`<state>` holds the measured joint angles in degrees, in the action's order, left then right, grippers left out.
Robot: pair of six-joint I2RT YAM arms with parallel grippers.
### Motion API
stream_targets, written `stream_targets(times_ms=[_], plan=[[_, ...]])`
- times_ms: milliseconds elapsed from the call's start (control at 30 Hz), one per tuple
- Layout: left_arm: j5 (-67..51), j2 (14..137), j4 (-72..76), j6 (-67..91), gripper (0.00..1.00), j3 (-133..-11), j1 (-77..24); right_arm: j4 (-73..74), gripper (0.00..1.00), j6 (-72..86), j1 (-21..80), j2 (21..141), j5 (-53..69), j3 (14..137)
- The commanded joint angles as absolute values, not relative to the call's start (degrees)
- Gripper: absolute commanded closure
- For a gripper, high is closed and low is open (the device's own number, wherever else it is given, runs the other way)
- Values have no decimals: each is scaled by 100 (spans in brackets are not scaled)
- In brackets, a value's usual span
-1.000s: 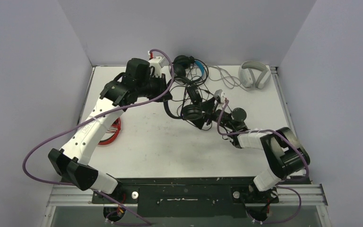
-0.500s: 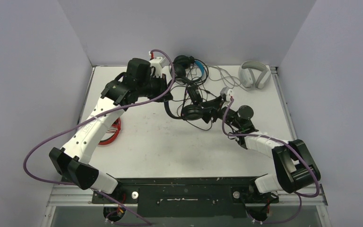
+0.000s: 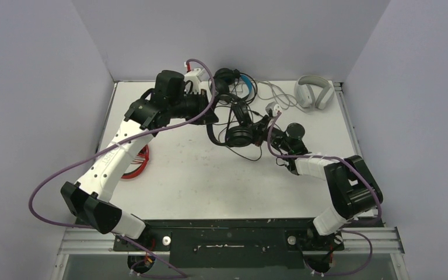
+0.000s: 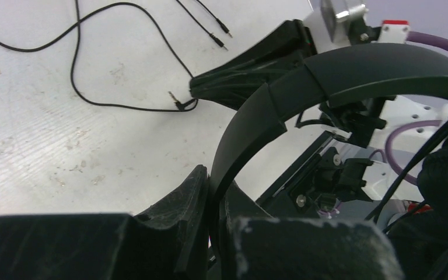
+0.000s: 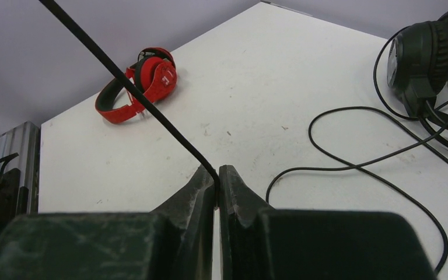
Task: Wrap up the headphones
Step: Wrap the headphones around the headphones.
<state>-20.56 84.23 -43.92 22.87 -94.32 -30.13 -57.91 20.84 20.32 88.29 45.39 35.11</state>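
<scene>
Headphones lie on a white, scuffed table (image 3: 198, 181) enclosed by plain pale walls (image 3: 239, 35) on three sides.

**Left arm.** It extends from its base diagonally toward the far middle of the table, wrist bent to the right. The left gripper (image 4: 213, 192) has its fingers closed on the headband (image 4: 326, 76) of the all-black headset (image 3: 237, 135). The band arches up and away from the fingertips, and its ear cups sit just to the right of them in the top view.

**Right arm.** It folds at the elbow near the right edge and reaches inward. The right gripper (image 5: 217, 182) has its fingers pressed together on a thin black cable (image 5: 128, 87), which runs taut up and to the left from the pinch point.

**Other headsets.**
- The red-and-black headset (image 5: 146, 81) lies flat, well beyond the right fingers and to their left.
- The black-and-blue headset (image 5: 426, 58) lies beyond them to the right.
- The white-grey headset (image 3: 314, 92) lies at the far right corner, well apart from both grippers.

**Limits of view.**
- The left forearm covers most of the red-and-black headset in the top view.
- The loose cables between the two dark headsets overlap, so which headset owns the pinched cable cannot be told.
- The left wrist view cuts off the ear cups.
</scene>
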Motion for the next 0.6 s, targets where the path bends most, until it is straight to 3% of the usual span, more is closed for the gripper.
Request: stream_targets(times_ms=[0,267,567], plan=[[-2756,8344,-3462,2817,100,-9382,-2911,-6255,100,2298,2260,9201,4759,3932],[-1817,8287,-2352,3995,100,-8638,-2716,-5985,100,2373,3168,8903,4348,3621],[421,7852,-1432,4605,100,-7498,-2732,-4601,100,2697,4012,8008,3738,3731]])
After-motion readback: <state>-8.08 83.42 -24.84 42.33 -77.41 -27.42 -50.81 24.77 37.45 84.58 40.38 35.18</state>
